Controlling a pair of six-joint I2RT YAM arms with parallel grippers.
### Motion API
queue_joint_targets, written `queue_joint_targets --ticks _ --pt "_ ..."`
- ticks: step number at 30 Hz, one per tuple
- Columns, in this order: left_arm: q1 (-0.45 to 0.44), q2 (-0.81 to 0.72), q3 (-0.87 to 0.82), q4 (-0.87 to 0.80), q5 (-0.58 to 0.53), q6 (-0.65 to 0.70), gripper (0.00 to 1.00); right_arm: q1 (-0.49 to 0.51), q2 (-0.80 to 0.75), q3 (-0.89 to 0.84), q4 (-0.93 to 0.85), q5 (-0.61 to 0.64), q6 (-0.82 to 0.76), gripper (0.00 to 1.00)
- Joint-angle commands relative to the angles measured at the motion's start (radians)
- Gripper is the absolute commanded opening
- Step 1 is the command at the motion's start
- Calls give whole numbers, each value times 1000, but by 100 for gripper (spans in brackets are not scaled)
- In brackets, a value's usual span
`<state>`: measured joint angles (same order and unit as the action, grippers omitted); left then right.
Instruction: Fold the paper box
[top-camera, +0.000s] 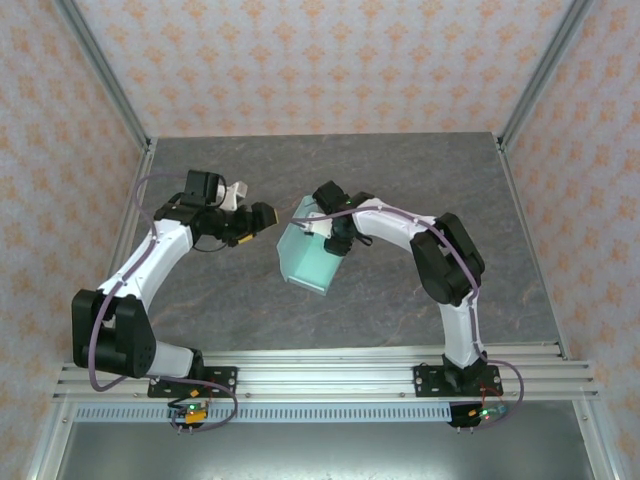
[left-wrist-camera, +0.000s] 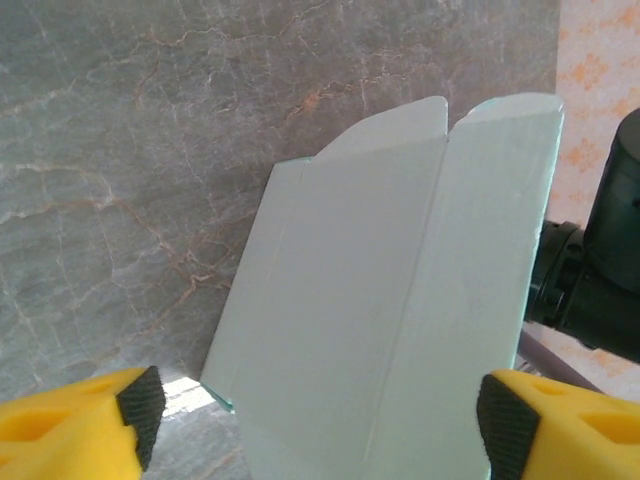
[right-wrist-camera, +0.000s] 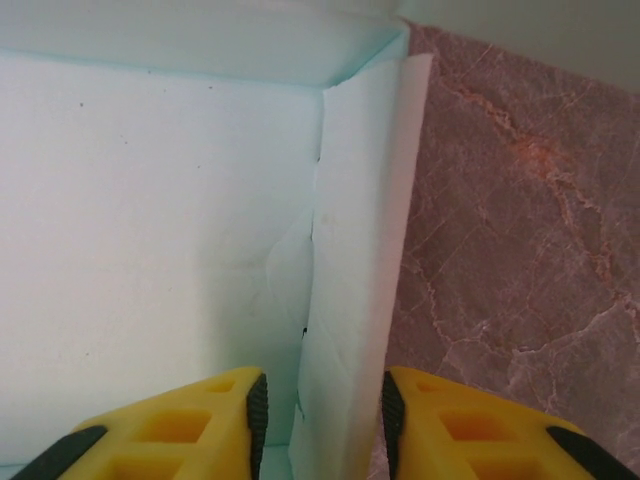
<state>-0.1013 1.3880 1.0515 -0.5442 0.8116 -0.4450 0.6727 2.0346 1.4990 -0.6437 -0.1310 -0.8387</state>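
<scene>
The paper box (top-camera: 312, 258) rests on the middle of the bench (top-camera: 420, 190) — one creased side flap stands between the right claw's part-open fingers. The left claw (left-wrist-camera: 320, 400) is spread wide, released, just short of the card (no contact seen). The lower edge is cut off in both wrist views. Pale mint panels — rounded tabs on top.

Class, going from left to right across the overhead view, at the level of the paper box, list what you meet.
left arm → left end effector → paper box → right arm
</scene>
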Motion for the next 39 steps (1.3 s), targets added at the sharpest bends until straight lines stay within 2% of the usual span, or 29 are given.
queue_joint_targets --ticks 1,5,9,13,17,19,21,26,28,32,39 --pt "-1 -63 17 8 40 35 93 2 -30 49 -42 -23 0 39" --pt "-35 -33 57 -62 -8 101 92 -2 -30 70 -51 -65 -5 38" --pt "-94 0 73 -37 -13 108 85 -5 -1 95 -70 -61 -19 36" --pt "-108 -2 72 -32 -52 103 80 -5 26 108 -89 -56 -33 33" --pt "-117 8 81 -77 -53 130 80 -7 46 105 -81 -41 -42 29" --pt "-119 -8 66 -74 -46 128 86 -7 57 110 -83 -44 -44 26" --pt "-116 -34 39 -55 -18 117 98 -7 62 109 -79 -40 -48 24" --pt "-112 -49 3 -52 31 106 100 -6 76 104 -77 -14 -45 20" --pt "-112 -33 -13 -45 23 107 96 -6 78 101 -75 7 -40 19" --pt "-112 -12 -20 -17 25 76 81 6 84 90 -60 57 -31 19" --pt "-71 -101 -71 96 29 -30 81 50 115 60 -11 220 -13 13"
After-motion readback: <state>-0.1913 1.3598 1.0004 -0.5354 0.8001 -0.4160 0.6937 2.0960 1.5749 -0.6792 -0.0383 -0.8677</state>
